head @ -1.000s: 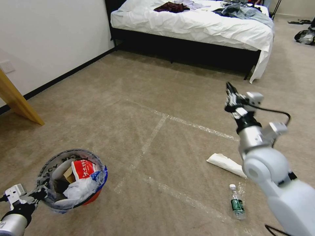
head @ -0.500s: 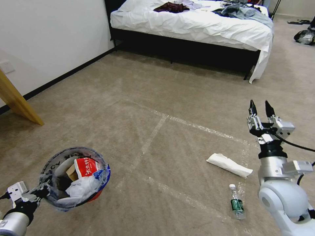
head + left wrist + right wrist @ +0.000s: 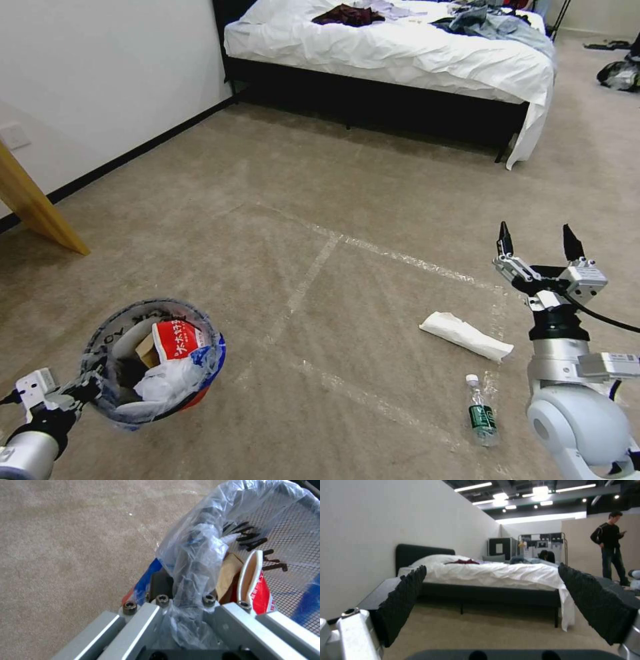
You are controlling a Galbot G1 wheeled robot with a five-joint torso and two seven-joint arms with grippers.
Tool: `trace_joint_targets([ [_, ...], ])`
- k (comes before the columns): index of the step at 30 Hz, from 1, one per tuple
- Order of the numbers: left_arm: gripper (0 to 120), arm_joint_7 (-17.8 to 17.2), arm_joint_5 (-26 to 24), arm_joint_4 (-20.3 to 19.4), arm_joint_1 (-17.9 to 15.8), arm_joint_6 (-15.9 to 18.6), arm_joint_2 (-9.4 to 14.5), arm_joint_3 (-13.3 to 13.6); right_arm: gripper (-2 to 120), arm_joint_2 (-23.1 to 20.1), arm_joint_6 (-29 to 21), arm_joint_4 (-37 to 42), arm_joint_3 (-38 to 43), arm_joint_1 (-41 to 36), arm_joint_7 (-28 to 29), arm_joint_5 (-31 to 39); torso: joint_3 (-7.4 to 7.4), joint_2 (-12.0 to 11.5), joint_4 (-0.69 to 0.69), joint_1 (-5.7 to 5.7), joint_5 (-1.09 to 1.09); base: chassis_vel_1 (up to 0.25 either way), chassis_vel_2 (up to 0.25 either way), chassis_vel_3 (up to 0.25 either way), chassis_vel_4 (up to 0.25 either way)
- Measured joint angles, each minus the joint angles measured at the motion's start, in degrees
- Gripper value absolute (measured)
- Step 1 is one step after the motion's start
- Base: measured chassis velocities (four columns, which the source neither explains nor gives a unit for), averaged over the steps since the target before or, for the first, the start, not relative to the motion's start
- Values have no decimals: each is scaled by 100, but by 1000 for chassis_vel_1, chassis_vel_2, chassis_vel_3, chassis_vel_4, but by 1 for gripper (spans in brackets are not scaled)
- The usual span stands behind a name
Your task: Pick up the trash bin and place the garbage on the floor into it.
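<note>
Head view: my left gripper (image 3: pixel 70 393) clamps the trash bin (image 3: pixel 152 363) by its rim, low at my left. My right gripper (image 3: pixel 537 248) hangs spread wide above the floor (image 3: pixel 320 220); I'd tip it down squarely over the white slipper (image 3: pixel 465 335) and keep the bin level.

Taped carpet floor (image 3: pixel 280 200) bears white slipper (image 3: pixel 465 335), bottle (image 3: pixel 481 411).

Head camera looks down at carpet (image 3: pixel 373 200) — wrist cameras close, one facing bed (image 3: pixel 493 575).

Matt rough carpet floor (image 3: pixel 373 200) with glossy tape; trash bin (image 3: pixel 152 363) lined in crinkled clear plastic.
</note>
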Motion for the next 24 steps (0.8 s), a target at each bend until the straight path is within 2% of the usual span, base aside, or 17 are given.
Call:
trace_joint_targets([
  [14, 1, 23, 63, 143, -137, 11, -8, -5, 100, 233, -62, -308, -227, 246, 40, -192, 0, 0, 1, 0, 2, 0, 0, 0, 0],
  [24, 1, 42, 110, 157, -123, 11, -6, -14, 100, 310, -69, -361, -325, 294, 30, -248, 0, 0, 0, 0, 1, -76, -65, -63, -68],
])
